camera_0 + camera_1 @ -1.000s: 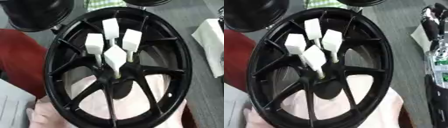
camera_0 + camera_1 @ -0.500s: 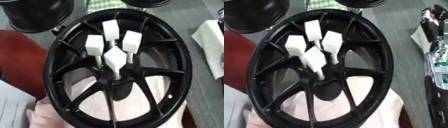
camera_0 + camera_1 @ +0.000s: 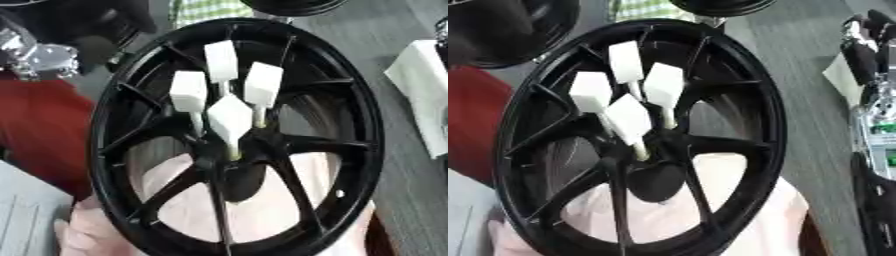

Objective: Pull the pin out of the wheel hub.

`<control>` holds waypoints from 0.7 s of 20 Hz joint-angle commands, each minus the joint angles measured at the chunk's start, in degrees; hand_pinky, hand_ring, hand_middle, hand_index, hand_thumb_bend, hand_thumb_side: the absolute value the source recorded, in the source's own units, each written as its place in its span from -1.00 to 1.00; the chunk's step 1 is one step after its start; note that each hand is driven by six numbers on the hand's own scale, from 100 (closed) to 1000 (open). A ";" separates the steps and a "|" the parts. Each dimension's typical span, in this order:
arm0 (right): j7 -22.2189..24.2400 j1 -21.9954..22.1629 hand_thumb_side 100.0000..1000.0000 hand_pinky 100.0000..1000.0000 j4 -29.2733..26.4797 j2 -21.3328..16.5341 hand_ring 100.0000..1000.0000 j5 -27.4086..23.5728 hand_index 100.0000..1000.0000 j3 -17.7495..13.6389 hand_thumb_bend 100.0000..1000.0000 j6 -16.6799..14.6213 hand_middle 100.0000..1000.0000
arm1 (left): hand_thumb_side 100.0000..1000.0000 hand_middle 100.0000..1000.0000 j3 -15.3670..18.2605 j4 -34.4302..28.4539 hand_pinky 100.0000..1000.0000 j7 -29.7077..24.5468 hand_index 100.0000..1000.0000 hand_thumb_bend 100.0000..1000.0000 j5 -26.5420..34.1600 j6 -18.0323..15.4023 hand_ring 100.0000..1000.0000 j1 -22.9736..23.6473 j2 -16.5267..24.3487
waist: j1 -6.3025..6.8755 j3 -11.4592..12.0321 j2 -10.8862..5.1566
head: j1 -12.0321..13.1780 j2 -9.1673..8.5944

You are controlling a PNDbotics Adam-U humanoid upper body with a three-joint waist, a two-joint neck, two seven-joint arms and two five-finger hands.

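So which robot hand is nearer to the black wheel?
Left, it seems. The left robot hand is at the upper left, close beside the wheel; the right robot hand is far right, with bare table between.

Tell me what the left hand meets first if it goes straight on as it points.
Probably the wheel hub's black rim, on its upper-left side. The left hand seems aimed rightward; depth is unclear.

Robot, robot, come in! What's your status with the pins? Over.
Left hand upper left, right hand far right, both clear of the pins. All four stand in wheel hub. Person's hand holds rim below.
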 commanded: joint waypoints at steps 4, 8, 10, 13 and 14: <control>0.24 -0.45 0.01 0.88 -1.45 -1.83 1.00 -0.31 0.78 0.15 -1.00 0.12 0.64 | 0.69 0.41 -1.86 3.33 0.55 -7.04 0.65 -1.00 -3.64 -8.81 0.55 -2.44 -1.91 | 0.48 -0.08 -1.37 | 1.01 -0.65; 0.32 -0.48 0.01 0.88 -1.41 -1.79 1.00 -0.38 0.78 0.22 -1.00 0.12 0.64 | 0.67 0.38 -1.34 4.63 0.60 -7.04 0.64 -0.73 -5.07 -7.63 0.57 -3.50 -3.51 | 0.44 -0.11 -1.46 | 1.31 -0.56; 0.35 -0.47 0.01 0.88 -1.38 -1.78 1.00 -0.41 0.78 0.26 -1.00 0.11 0.64 | 0.73 0.34 -0.85 4.92 0.61 -7.04 0.62 -0.61 -6.20 -6.96 0.57 -3.92 -4.14 | 0.42 -0.11 -1.49 | 1.37 -0.52; 0.44 -0.45 0.01 0.88 -1.35 -1.77 1.00 -0.42 0.78 0.37 -1.00 0.11 0.64 | 0.83 0.31 -0.57 5.10 0.63 -7.04 0.65 -0.36 -7.95 -6.32 0.57 -4.38 -4.79 | 0.39 -0.11 -1.51 | 1.43 -0.41; 0.46 -0.43 0.01 0.88 -1.34 -1.77 1.00 -0.42 0.78 0.39 -1.00 0.12 0.64 | 0.83 0.31 -0.43 5.09 0.63 -7.04 0.67 -0.33 -8.55 -6.13 0.57 -4.49 -4.95 | 0.38 -0.11 -1.50 | 1.47 -0.36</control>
